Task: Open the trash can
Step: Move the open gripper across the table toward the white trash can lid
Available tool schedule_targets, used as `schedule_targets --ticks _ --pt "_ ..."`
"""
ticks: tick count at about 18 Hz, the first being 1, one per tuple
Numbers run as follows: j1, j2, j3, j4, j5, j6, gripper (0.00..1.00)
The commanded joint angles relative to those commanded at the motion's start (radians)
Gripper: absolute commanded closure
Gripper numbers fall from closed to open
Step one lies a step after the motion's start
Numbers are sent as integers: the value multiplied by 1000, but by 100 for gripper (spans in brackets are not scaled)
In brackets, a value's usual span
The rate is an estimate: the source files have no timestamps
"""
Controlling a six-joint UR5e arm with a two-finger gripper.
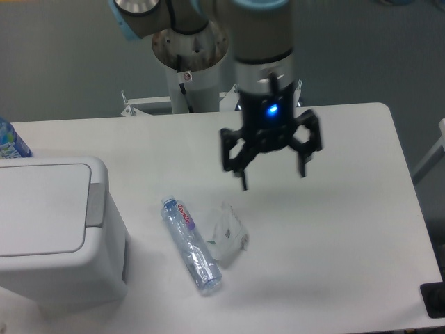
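Note:
The trash can (55, 236) is a big white boxy bin at the table's left front, its flat lid panel lying shut with a grey hinge strip (96, 196) along its right side. My gripper (272, 175) hangs open above the middle of the table, fingers pointing down, nothing between them. It is well to the right of the bin and above the area just right of the bottle.
A clear plastic bottle (191, 244) lies on the table right of the bin, with a crumpled clear wrapper (229, 232) beside it. Another bottle's blue-labelled top (10, 142) shows at the far left edge. The arm's base (189, 62) stands behind the table.

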Motion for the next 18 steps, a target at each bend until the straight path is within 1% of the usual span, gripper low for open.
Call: schedule_targets --ticks 4,8,13,18 --pt "-41 -3 5 2 -2 -84 0" --pt "-86 -3 6 2 -2 -124 0" --pt "-138 -3 0 0 -3 -143 0" --pt "-169 -5 -2 0 -3 -169 0"
